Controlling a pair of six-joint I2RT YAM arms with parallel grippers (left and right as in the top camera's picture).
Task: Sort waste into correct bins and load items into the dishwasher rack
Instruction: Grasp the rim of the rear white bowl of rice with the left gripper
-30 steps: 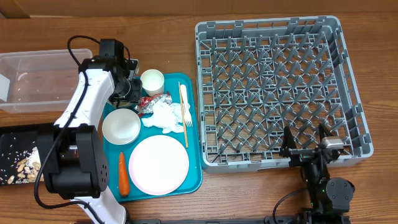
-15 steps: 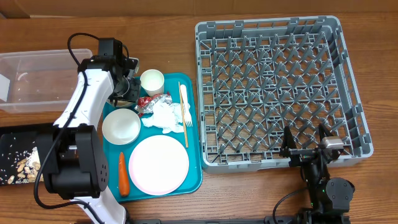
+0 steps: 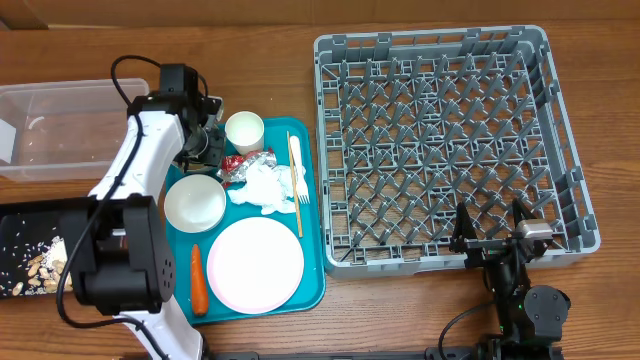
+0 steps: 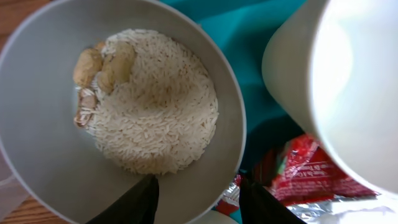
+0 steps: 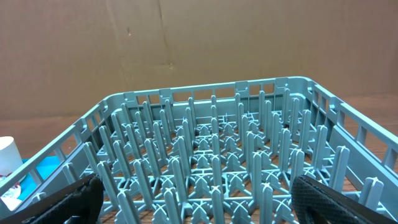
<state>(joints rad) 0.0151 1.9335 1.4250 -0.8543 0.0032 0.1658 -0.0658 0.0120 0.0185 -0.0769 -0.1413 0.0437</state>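
My left gripper point(image 4: 199, 202) hangs over the grey bowl point(image 4: 37, 124), which holds rice point(image 4: 155, 106) and nut scraps point(image 4: 102, 65). One finger is inside the bowl and the other outside its rim, and a gap still shows at the inner finger. In the overhead view the left gripper point(image 3: 205, 142) covers that bowl, just left of the white cup point(image 3: 244, 131). The foil wrapper point(image 3: 248, 165), napkin point(image 3: 265, 186), fork point(image 3: 298, 170), whitish bowl point(image 3: 195, 203), pink plate point(image 3: 255, 264) and carrot point(image 3: 198, 278) lie on the teal tray point(image 3: 312, 270). My right gripper point(image 3: 490, 228) stands open at the front edge of the dishwasher rack point(image 3: 450, 150).
The clear tub point(image 3: 60, 130) sits at the far left, and the black tray point(image 3: 30, 262), below it, holds scattered scraps. A thin wooden stick point(image 3: 292, 215) lies beside the fork. The rack's upright pegs point(image 5: 211, 143) fill the right wrist view.
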